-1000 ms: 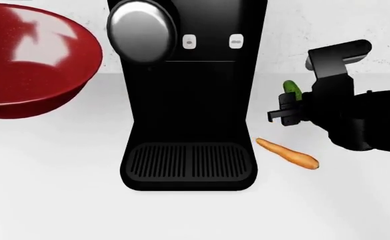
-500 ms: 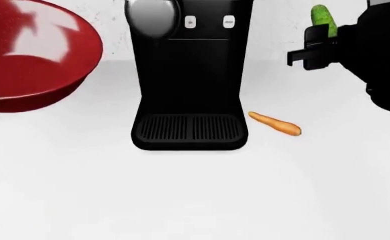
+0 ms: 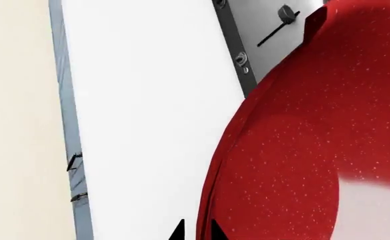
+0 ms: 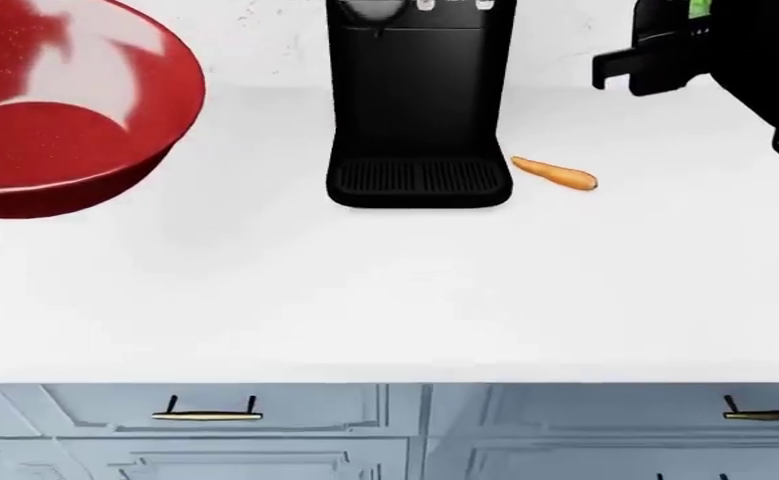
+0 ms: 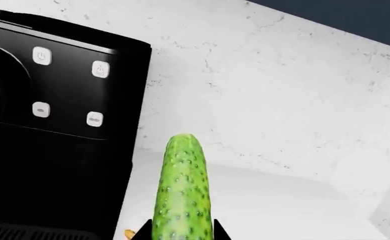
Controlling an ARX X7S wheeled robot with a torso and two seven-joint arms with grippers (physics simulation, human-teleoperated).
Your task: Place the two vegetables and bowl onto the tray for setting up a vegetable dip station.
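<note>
The glossy, speckled deep red bowl (image 4: 62, 105) hangs tilted above the white worktop (image 4: 389, 290), its rim pinched in the left gripper (image 3: 196, 231) jaws. The bumpy green cucumber (image 5: 182, 192) is clamped aloft in the right gripper (image 5: 181, 235). The slim orange carrot (image 4: 555, 174) lies beside the black coffee machine (image 4: 420, 100).

The robot's body shows only as matte black. In the head view the right hand (image 4: 709, 50) at two o'clock is a blocky, angular housing with a flat bar jutting sideways. In each wrist view, two small black pointed fingertips (image 3: 176, 233) show at six o'clock.
</note>
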